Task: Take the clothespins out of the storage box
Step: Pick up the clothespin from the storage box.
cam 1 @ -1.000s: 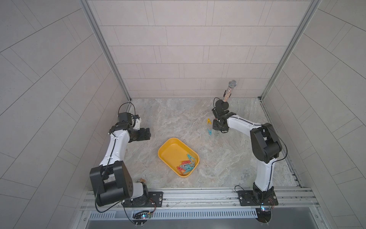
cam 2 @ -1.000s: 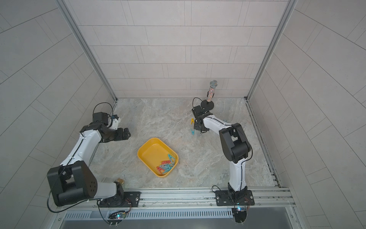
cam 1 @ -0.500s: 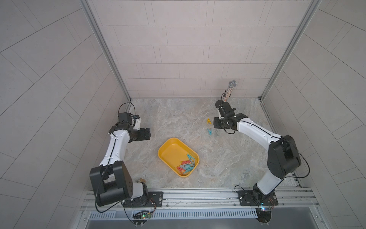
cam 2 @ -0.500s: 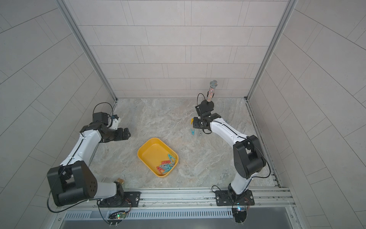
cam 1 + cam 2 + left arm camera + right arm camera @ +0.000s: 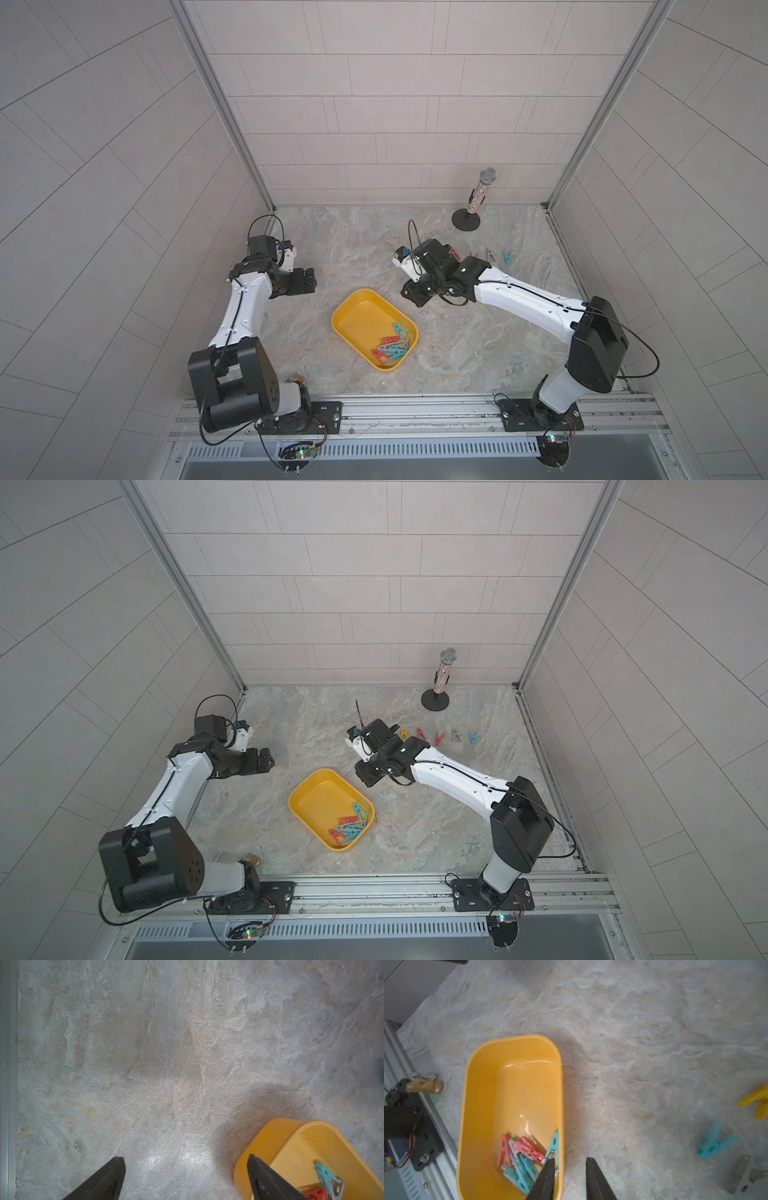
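Note:
The yellow storage box (image 5: 360, 318) (image 5: 318, 798) lies mid-table. Several teal, red and grey clothespins (image 5: 392, 348) (image 5: 349, 825) are heaped in its near right end. In the right wrist view the heap (image 5: 521, 1157) sits against the box wall (image 5: 508, 1095). My right gripper (image 5: 412, 293) (image 5: 366, 777) (image 5: 570, 1159) hovers just past the box's far right rim, open a little, with nothing between its fingers. My left gripper (image 5: 306, 281) (image 5: 266, 761) (image 5: 185, 1157) stands wide open and empty over bare table left of the box (image 5: 259, 1147).
A row of pegs lies behind the right arm: yellow (image 5: 404, 733), red (image 5: 422, 733), red (image 5: 439, 738), grey (image 5: 457, 735), teal (image 5: 472, 737). A glittery microphone on a black stand (image 5: 478, 195) is at the back right. A brass fitting (image 5: 424, 1085) sits by the front rail.
My right arm has swung from the peg row at the back towards the box, and its jaws have parted slightly. The left arm has not moved.

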Controlling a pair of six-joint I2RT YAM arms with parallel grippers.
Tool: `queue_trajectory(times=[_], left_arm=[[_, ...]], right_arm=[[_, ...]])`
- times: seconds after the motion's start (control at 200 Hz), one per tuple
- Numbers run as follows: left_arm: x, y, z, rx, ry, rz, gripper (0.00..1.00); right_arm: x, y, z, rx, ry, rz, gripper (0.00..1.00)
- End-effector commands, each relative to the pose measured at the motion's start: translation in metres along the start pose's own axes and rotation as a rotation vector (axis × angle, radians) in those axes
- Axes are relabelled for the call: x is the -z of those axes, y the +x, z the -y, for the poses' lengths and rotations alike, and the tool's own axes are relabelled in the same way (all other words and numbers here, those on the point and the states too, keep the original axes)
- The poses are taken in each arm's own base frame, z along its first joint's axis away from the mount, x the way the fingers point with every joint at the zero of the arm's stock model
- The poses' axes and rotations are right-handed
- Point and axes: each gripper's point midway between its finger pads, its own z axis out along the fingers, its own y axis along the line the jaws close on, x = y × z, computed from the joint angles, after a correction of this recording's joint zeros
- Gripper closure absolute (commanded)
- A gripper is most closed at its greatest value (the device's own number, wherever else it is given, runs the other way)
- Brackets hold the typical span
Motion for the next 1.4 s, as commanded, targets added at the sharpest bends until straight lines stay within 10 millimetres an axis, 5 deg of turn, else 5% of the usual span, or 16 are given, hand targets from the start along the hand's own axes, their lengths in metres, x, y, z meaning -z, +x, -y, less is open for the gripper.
queue_trajectory(times=[0.0, 0.295, 0.761, 1.396], left_arm=[[0.002, -0.004, -0.002, 0.006, -0.002, 0.006, 0.00], [0.003, -0.004, -0.003, 0.006, -0.003, 0.007, 0.00], [0.002, -0.005, -0.003, 0.007, -0.005, 0.007, 0.00], [0.003, -0.005, -0.003, 0.007, -0.010, 0.008, 0.00]], right_arm=[[-0.012, 0.015, -0.029, 0.141, -0.063, -0.083, 0.69], [-0.046, 0.040, -0.062, 0.282, -0.090, -0.200, 0.67], [-0.096, 0.070, -0.067, 0.381, -0.028, -0.338, 0.65], [-0.118, 0.090, -0.059, 0.385, -0.002, -0.414, 0.65]])
